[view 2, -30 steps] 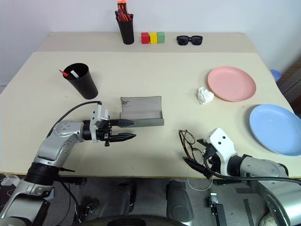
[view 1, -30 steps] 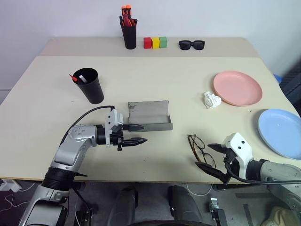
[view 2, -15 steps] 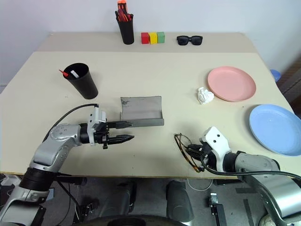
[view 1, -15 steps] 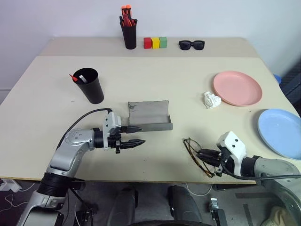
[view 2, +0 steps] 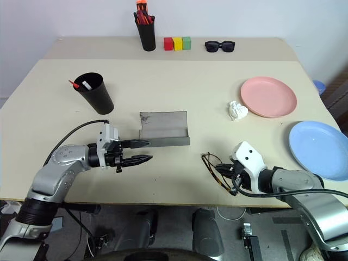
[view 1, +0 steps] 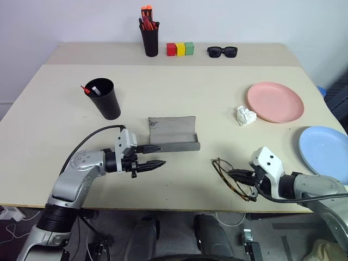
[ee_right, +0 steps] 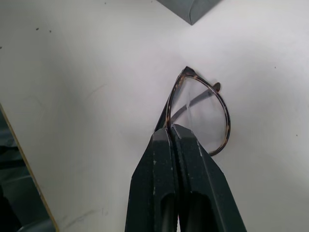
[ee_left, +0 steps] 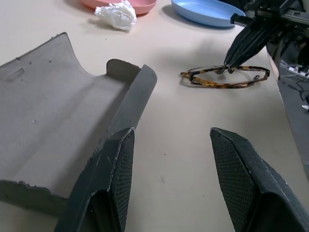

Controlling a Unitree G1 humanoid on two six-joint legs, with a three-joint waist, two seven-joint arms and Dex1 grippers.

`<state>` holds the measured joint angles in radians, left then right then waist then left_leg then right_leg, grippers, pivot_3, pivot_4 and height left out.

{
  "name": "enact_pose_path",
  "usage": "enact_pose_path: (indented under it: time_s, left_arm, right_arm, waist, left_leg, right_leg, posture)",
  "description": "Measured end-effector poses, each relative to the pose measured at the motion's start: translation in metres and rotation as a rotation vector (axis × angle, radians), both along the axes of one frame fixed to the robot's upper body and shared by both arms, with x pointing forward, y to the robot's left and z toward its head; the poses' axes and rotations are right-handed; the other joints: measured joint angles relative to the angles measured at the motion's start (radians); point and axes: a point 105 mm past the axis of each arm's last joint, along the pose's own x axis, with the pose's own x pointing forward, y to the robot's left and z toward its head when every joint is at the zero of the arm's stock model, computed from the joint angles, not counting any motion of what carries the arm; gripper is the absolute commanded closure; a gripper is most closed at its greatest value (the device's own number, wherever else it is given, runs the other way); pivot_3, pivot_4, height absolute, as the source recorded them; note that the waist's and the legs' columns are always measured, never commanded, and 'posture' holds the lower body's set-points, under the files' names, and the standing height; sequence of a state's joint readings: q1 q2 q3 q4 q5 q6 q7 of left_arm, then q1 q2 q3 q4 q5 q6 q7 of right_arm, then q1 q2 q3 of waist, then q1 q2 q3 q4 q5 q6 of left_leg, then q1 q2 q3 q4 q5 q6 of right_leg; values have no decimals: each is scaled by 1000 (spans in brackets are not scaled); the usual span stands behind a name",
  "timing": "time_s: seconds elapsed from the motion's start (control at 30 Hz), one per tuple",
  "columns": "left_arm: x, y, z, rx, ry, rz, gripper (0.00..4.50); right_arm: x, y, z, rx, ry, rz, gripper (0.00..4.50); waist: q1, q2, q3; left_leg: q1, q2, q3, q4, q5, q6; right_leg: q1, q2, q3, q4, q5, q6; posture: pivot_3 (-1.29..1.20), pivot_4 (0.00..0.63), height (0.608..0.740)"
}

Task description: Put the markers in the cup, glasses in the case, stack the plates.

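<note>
The thin-framed glasses (view 1: pixel 228 175) lie near the table's front edge, right of centre. My right gripper (view 1: pixel 235 174) is shut on their frame; the right wrist view shows the rim (ee_right: pixel 224 116) pinched between the fingertips. The grey case (view 1: pixel 173 133) lies open mid-table. My left gripper (view 1: pixel 157 155) stands open at the case's front left end, one finger along its front lip, holding nothing. The black cup (view 1: pixel 104 99) at the left holds the markers (view 1: pixel 89 89). A pink plate (view 1: pixel 275 101) and a blue plate (view 1: pixel 325 152) lie apart at the right.
At the back edge stand a black pen holder (view 1: pixel 149 37) with orange-red pens, three coloured blocks (view 1: pixel 180 49) and black sunglasses (view 1: pixel 222 51). A crumpled white paper ball (view 1: pixel 245 115) lies beside the pink plate.
My right gripper, open around the glasses a second ago, has shut on their frame, and the glasses have shifted slightly toward the table's middle. The left arm has hardly moved.
</note>
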<state>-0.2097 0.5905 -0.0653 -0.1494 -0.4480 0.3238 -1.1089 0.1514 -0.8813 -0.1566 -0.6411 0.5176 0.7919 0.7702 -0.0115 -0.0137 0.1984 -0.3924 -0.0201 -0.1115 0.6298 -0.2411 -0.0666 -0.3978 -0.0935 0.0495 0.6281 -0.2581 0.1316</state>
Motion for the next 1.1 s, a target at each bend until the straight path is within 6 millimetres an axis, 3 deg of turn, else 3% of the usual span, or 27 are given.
enact_pose_path:
  time_s: [0.43, 0.53, 0.77, 1.1]
  left_arm:
    - [2, -1, 0, -9, -5, -1, 1968]
    - [3, -2, 2, -11, -11, -4, 1968]
    - [3, -2, 3, -11, -13, -9, 1968]
    - [-6, 0, 6, 21, -15, -88, 1968]
  right_arm:
    - [3, -3, 4, -10, -17, -21, 4465]
    - [-1, -3, 2, 4, 15, -10, 3681]
    - [-4, -7, -3, -7, 24, -41, 163]
    - [-9, -7, -5, -4, 49, -51, 68]
  waist:
    - [0, 0, 0]
    - [1, 0, 0]
    - [1, 0, 0]
    - [0, 0, 0]
  left_leg:
    - [0, 0, 0, 0, 0, 0]
    - [0, 0, 0, 0, 0, 0]
    - [0, 0, 0, 0, 0, 0]
    - [0, 0, 0, 0, 0, 0]
  right_leg:
    - [0, 0, 0, 0, 0, 0]
    - [0, 0, 0, 0, 0, 0]
    - [0, 0, 0, 0, 0, 0]
    - [0, 0, 0, 0, 0, 0]
  posture:
    - [0, 150, 740]
    - [0, 150, 740]
    - [0, 150, 740]
    - [0, 150, 740]
